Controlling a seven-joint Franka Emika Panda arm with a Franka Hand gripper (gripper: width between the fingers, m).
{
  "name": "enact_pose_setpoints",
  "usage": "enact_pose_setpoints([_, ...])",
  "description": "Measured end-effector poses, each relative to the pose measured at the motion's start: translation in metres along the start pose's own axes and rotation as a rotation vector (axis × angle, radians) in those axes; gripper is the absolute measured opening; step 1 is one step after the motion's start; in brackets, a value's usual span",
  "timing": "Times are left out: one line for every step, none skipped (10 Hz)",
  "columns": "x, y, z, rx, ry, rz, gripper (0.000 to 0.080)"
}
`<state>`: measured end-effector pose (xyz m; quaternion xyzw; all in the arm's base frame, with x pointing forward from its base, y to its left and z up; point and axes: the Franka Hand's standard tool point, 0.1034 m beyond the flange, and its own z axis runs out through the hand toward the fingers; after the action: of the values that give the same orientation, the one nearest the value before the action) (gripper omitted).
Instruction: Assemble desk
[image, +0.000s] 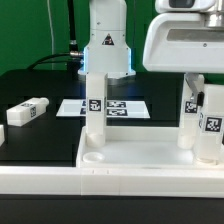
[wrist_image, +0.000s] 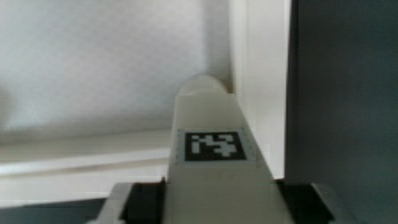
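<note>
Two fingers (wrist_image: 139, 205) of the pincer (wrist_image: 215, 200) flank the held leg (wrist_image: 210, 112) in the wrist view. They press on its sides just behind its tag, so the pincer is pinching that leg. The leg's long axis runs straight out from the wrist. Its far end is over the white tabletop (wrist_image: 89, 100), just beside the raised rim, with the dark worktop (wrist_image: 347, 100) beyond. The leg itself hides whether that end sits in a socket.

In the exterior view the held leg (image: 190, 112) stands upright under the arm (image: 185, 40), at the tabletop's (image: 140, 158) end on the exterior view's right. A second leg (image: 212, 125) stands just beside it. A third leg (image: 93, 112) is upright at the tabletop's far corner on the exterior view's left. A fourth leg (image: 27, 112) lies flat on the black worktop, toward its edge on that same side. I judge the coming move depends on keeping the held leg's axis plumb over its corner socket. The marker board (image: 105, 105) lies flat behind the tabletop, and a green backdrop (image: 30, 30) closes the room.
</note>
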<state>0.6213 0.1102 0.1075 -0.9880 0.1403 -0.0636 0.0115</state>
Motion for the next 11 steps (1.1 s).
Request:
enact_pose_setpoints([-0.0002, 0.0002, 0.0003, 0.003, -0.001, 0.092, 0.029])
enact_pose_setpoints([-0.0002, 0.0, 0.0005, 0.003, 0.002, 0.152, 0.029])
enact_pose_setpoints([0.0003, 0.0003, 0.0012, 0.013, 0.015, 0.274, 0.029])
enact_pose_setpoints([-0.0004, -0.0005, 0.0011, 0.014, 0.011, 0.394, 0.029])
enact_pose_setpoints([-0.0022, -0.0029, 0.0012, 0.012, 0.003, 0.51, 0.029])
enact_pose_setpoints([-0.0034, -0.0047, 0.0011, 0.01, -0.001, 0.634, 0.029])
enact_pose_setpoints([-0.0036, -0.0055, 0.0008, 0.015, -0.011, 0.736, 0.029])
enact_pose_setpoints([-0.0037, -0.0056, 0.001, 0.02, -0.017, 0.821, 0.029])
enact_pose_setpoints([-0.0036, -0.0059, 0.001, 0.023, -0.019, 0.871, 0.029])
enact_pose_setpoints([-0.0041, -0.0067, 0.0014, 0.024, -0.021, 0.926, 0.039])
enact_pose_setpoints([-0.0042, -0.0066, 0.0015, 0.024, -0.021, 0.893, 0.039])
